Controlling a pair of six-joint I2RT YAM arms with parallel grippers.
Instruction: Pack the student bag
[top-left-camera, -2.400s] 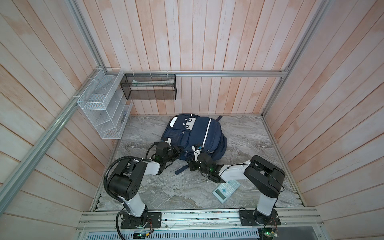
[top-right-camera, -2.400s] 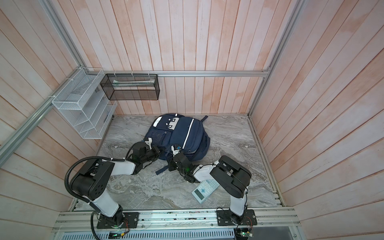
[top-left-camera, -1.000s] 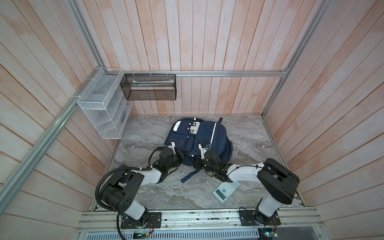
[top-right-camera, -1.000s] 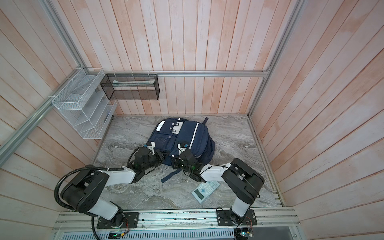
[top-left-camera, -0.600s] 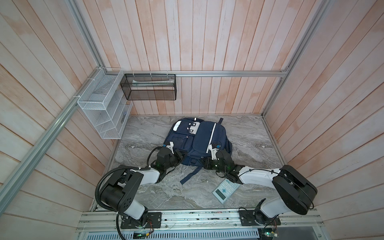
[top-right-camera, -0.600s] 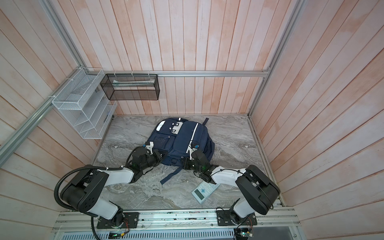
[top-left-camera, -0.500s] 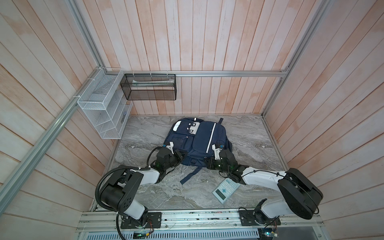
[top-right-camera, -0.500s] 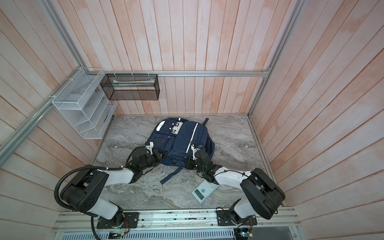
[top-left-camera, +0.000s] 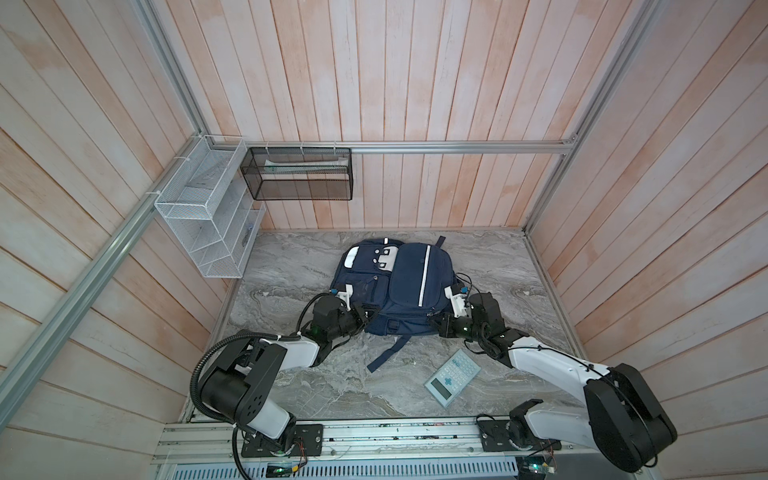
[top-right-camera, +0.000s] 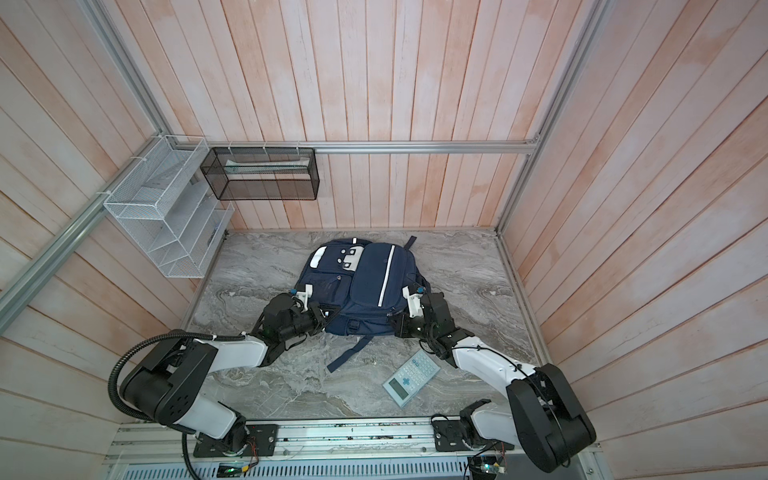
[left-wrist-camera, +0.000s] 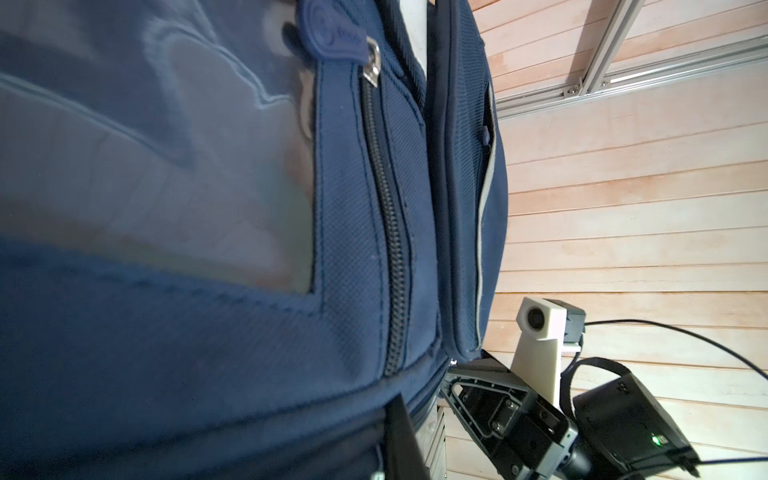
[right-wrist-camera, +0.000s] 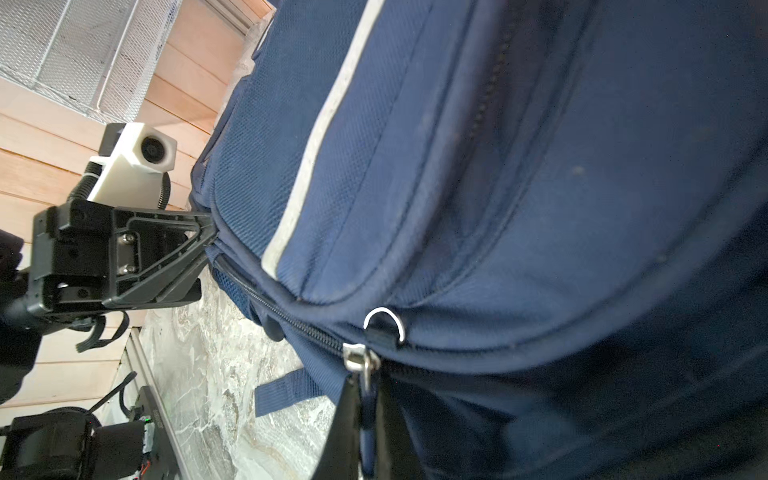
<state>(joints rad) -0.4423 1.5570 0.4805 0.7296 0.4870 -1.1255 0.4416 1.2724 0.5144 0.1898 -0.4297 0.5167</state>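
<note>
Navy backpack (top-left-camera: 405, 282) on the desk (top-left-camera: 286, 270): my left end effector (top-left-camera: 368, 314) and right end effector (top-left-camera: 434, 322) (both clamped) pinch its corners.

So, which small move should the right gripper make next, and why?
Probably draw the zipper pull along its track, away from the left gripper. The right gripper is shut on that pull, the left gripper pins a corner of the student bag, and the calculator lies outside it.

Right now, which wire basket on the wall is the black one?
The black mesh basket on the back wall. The other, the white wire basket, hangs on the left side wall.
</note>
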